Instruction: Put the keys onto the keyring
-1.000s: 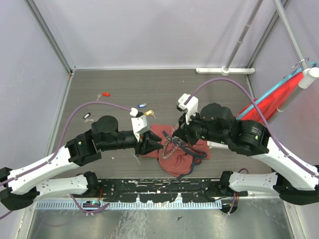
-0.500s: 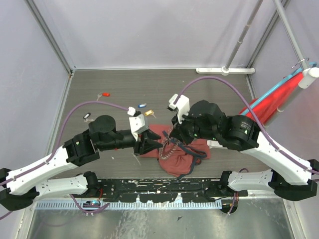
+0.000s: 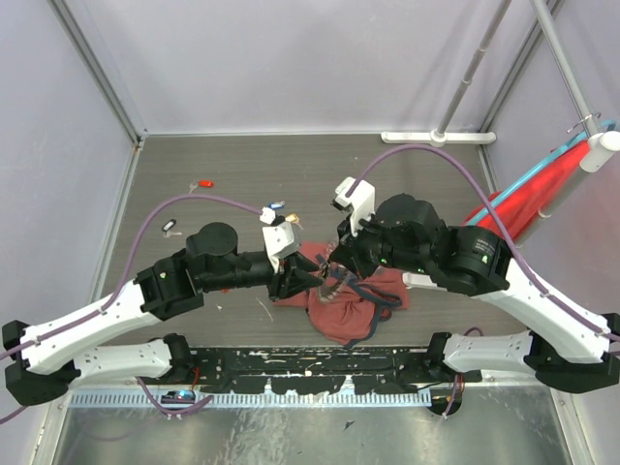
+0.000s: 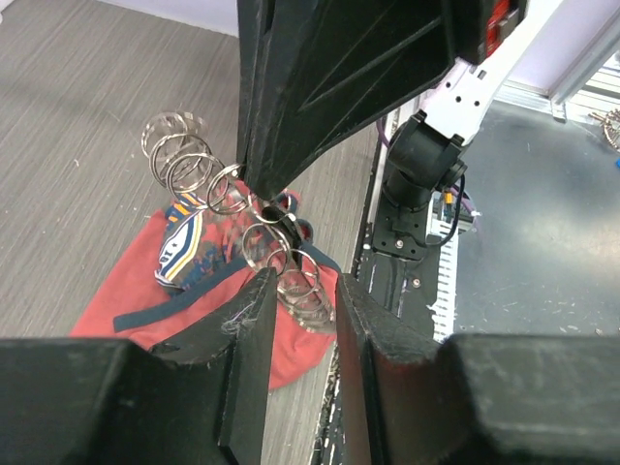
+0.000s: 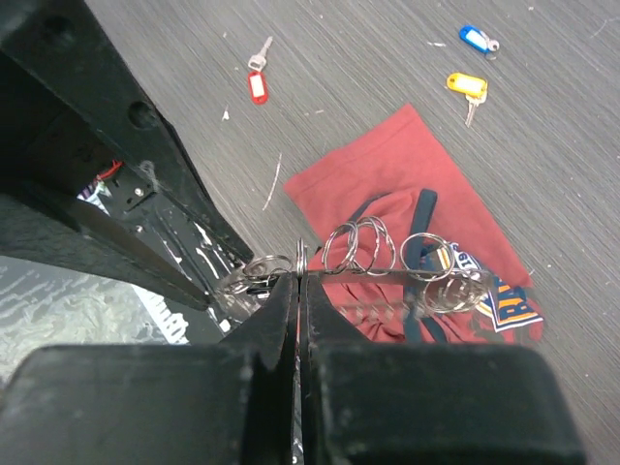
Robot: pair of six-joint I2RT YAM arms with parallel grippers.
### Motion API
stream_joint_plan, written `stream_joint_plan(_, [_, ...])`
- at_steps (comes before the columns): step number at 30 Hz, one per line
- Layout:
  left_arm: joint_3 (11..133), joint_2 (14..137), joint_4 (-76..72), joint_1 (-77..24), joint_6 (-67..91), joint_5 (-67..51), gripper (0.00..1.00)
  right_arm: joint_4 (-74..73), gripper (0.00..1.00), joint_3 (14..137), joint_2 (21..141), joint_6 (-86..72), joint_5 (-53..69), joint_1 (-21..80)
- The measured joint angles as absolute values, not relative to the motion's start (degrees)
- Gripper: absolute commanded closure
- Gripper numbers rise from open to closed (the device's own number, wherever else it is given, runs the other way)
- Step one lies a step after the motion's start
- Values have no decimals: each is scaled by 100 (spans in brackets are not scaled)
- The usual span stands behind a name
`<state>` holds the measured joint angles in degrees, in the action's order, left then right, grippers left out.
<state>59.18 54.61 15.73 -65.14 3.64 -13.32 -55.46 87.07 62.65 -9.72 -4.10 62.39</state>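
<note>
The right tool is pinched almost flat. Its two fingers meet on one thin silvery loop of the keyring, which stands edge-on in the seam between them. The left tool is narrow, with a cluster of the same loops sitting in the slit between its fingers. Whether those fingers press on the loops cannot be told.

The two tools meet nearly tip to tip. The keyring runs between them as a string of small overlapping wire loops, held over the dark-red cloth bag. It is unclear whether its lowest loops touch the cloth. In the top view the left tool hangs over the bag's left edge and the right one over its middle.

The bag lies crumpled on the grey bench, with a dark blue strap across it. Four keys lie off the bag on the bench: the yellow key just beyond the bag's far left corner, the blue key just past that, the red key well out to the bag's left, and the black key farthest off, out to the far left.
</note>
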Motion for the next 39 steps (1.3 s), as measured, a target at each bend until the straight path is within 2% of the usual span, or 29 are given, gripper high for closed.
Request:
stream_joint_plan(12, [5918, 5570, 1551, -6549, 349, -1070, 65, -5258, 99, 8652, 5953, -1144, -362, 6239])
stream_joint_plan(29, [5918, 5330, 1553, -6569, 344, -908, 55, -5251, 100, 8565, 6134, -1205, -694, 6241])
stream_joint_plan(33, [5918, 5096, 1551, -6569, 311, -906, 56, -5334, 99, 8549, 6136, -814, -360, 6239])
stream_joint_plan(39, [5918, 4976, 1505, -6569, 270, -969, 66, -5704, 99, 8552, 6152, -161, 408, 6241])
